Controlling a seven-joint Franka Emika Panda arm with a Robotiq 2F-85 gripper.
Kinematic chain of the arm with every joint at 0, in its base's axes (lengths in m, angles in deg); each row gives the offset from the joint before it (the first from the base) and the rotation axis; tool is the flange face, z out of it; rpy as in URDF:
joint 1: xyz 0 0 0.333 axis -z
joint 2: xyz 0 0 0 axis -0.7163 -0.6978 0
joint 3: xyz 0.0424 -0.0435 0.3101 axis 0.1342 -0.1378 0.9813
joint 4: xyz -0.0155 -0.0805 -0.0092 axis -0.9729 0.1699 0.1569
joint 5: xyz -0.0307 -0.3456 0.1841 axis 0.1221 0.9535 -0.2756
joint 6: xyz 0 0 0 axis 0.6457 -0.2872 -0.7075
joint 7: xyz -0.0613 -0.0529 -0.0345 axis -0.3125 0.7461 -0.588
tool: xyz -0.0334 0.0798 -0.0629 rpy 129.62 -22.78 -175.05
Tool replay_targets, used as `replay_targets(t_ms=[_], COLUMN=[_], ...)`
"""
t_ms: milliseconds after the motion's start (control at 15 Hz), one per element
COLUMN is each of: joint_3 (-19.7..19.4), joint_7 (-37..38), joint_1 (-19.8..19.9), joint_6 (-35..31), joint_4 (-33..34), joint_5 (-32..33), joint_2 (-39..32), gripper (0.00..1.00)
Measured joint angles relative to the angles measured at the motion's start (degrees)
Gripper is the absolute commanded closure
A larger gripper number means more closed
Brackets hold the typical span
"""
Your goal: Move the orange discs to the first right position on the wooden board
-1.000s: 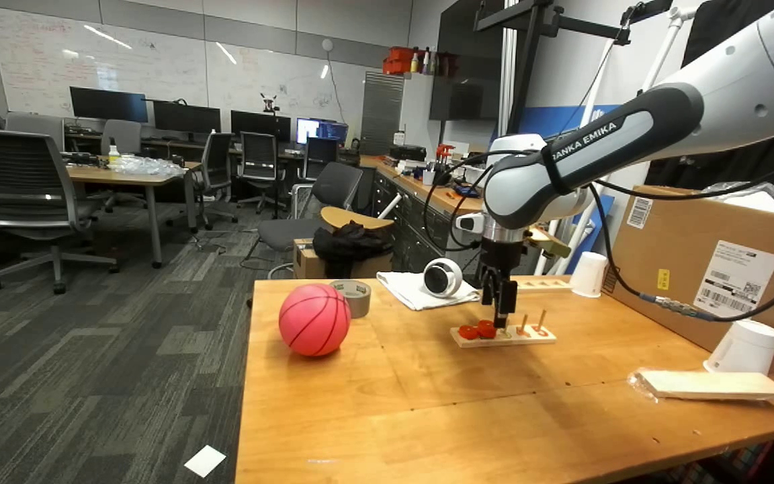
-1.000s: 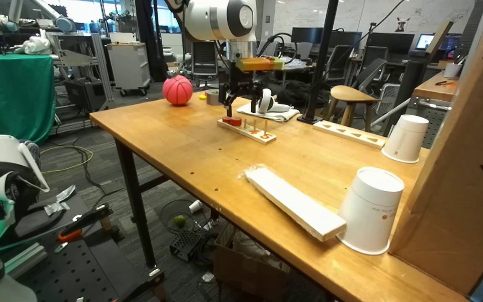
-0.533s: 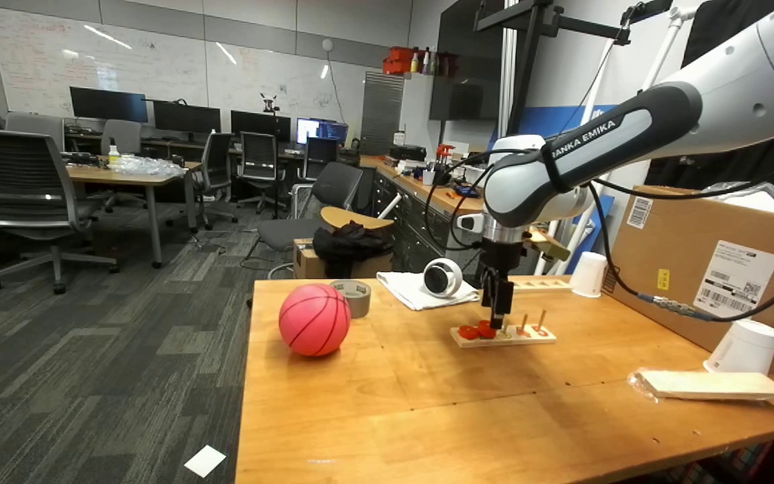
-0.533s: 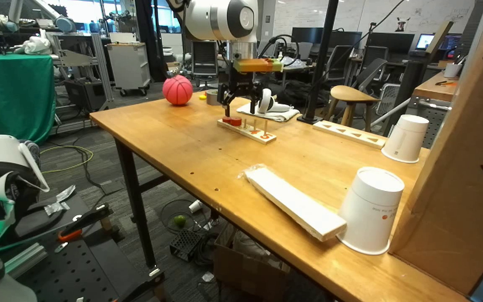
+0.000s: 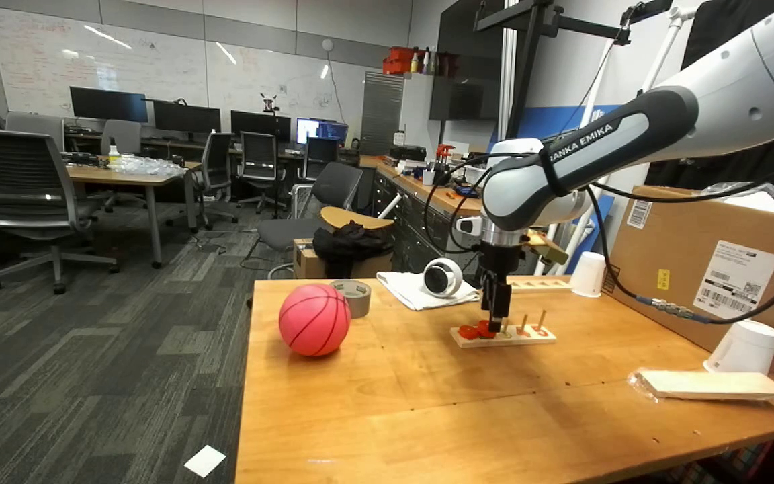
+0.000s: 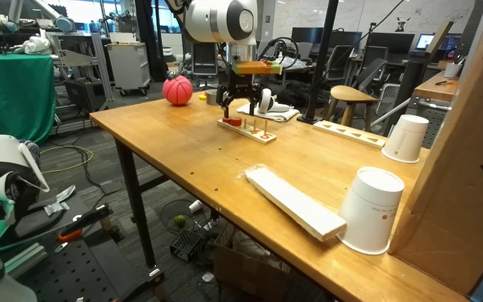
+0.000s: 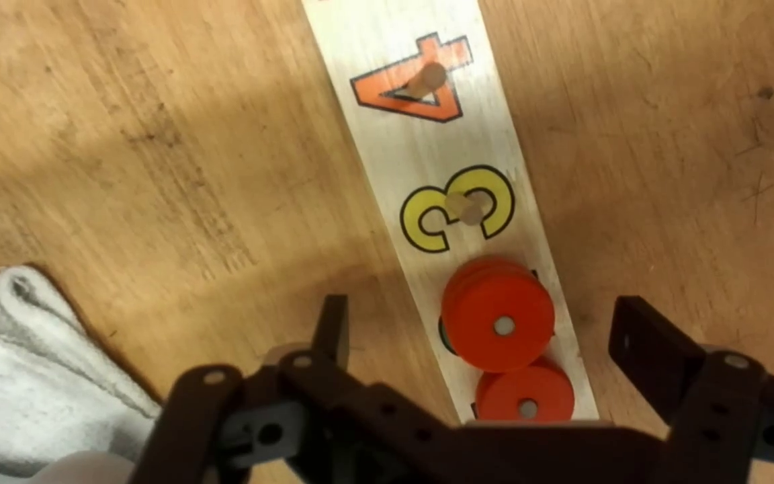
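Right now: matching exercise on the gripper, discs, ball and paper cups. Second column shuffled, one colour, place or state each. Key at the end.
Things
1. gripper
2. discs
3. ball
4. paper cups

Colour, place or state
A. pinkish red with dark lines
B. upside down
C. open, gripping nothing
D. on pegs of the wooden board

Pairs: 1-C; 2-D; 3-A; 4-B

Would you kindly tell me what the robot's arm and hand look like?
The arm is white and pale grey, with a dark section, white lettering ending in EMIKA, black cables and a silver collar above the hand. The hand is black, with two jointed fingers and round bolt heads. An orange-yellow block sits above it.
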Motion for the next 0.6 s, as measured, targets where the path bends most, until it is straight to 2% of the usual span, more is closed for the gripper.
replay_targets(t_ms=[200,467,600], joint_3=[0.03,0.10,0.10], joint_7=[0.32,1.08,1.48], joint_1=[-0.05,-0.15,-0.15], joint_6=[-0.10,-0.13,-0.13], joint_4=[0.00,0.00,0.06], joint_5=[0.00,0.00,0.00], joint_2=[-0.01,-0.01,0.03], gripper=[0.51,0.81,0.84])
